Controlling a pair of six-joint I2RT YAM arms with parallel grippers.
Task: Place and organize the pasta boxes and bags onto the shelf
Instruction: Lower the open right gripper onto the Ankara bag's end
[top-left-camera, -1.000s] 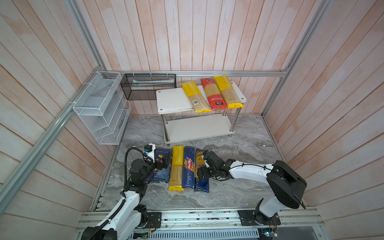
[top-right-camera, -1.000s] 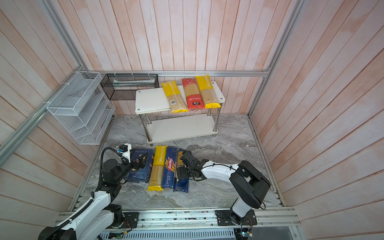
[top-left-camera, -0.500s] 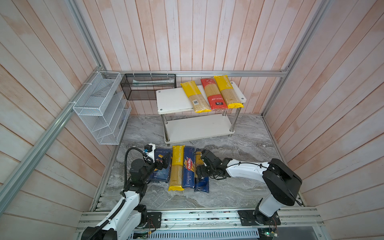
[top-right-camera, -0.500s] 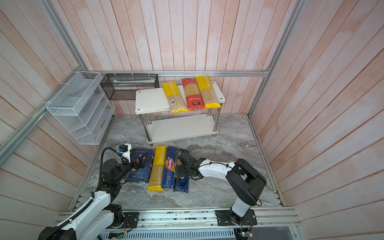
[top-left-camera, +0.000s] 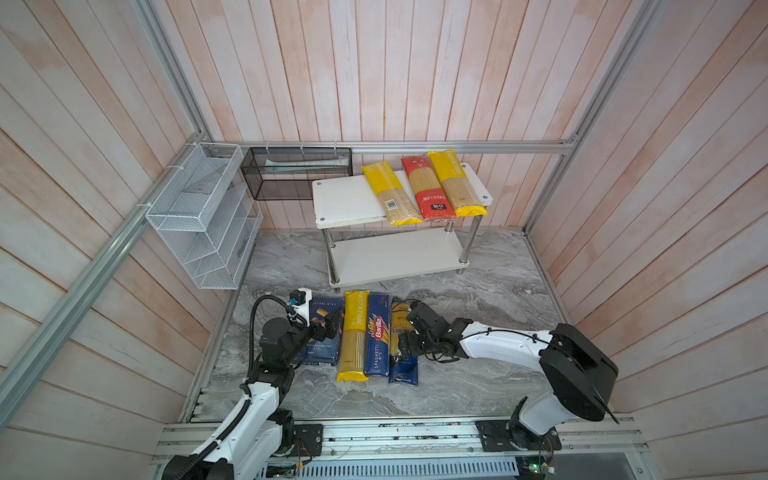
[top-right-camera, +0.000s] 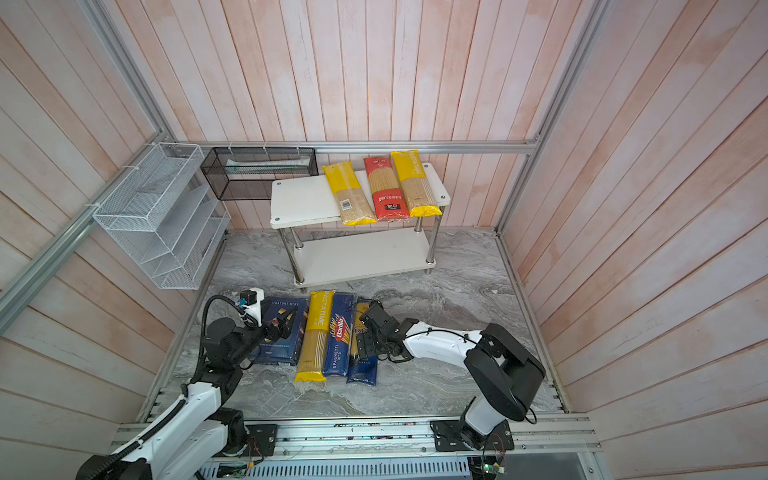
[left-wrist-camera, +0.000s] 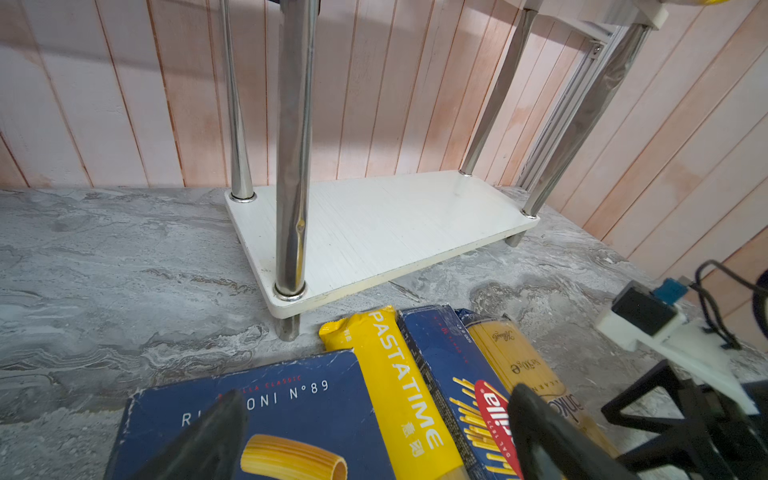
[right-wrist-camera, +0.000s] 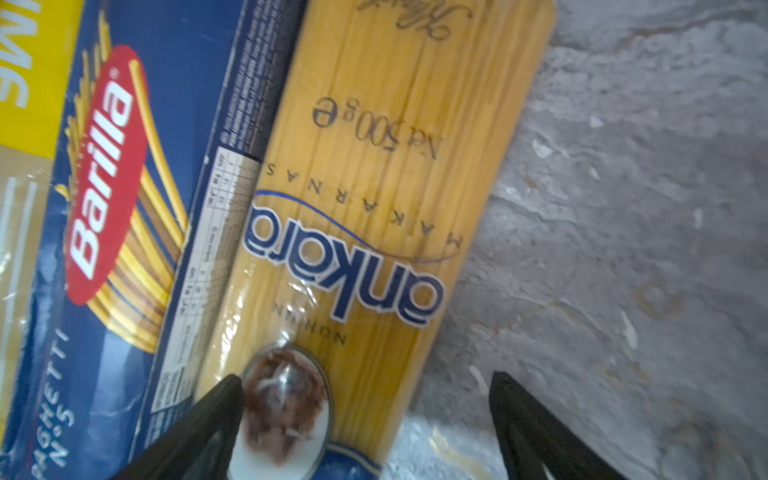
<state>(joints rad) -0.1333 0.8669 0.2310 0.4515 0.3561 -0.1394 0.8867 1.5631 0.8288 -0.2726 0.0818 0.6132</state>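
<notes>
Pick step, I'd say: right jaws spread wide either side of the ankara bag (right-wrist-camera: 374, 187), lying on the bench (top-left-camera: 478, 374) against the Barilla spaghetti box (right-wrist-camera: 104, 174). Left jaws open over rigatoni box (left-wrist-camera: 291, 411). Next: clench, lift to shelf (top-left-camera: 353, 199).

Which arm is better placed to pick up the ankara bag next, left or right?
Right, probably. The right gripper is open and straddles the ankara bag. The left gripper is over the wide Barilla box, farther away.

At lower centre lay, left to right, the wide box (top-left-camera: 326, 352), PASTATIME bag (top-left-camera: 353, 336), Spaghetti box (top-left-camera: 377, 338) and ankara bag (top-left-camera: 404, 370); the shelf (top-left-camera: 349, 199) stood above them.
</notes>
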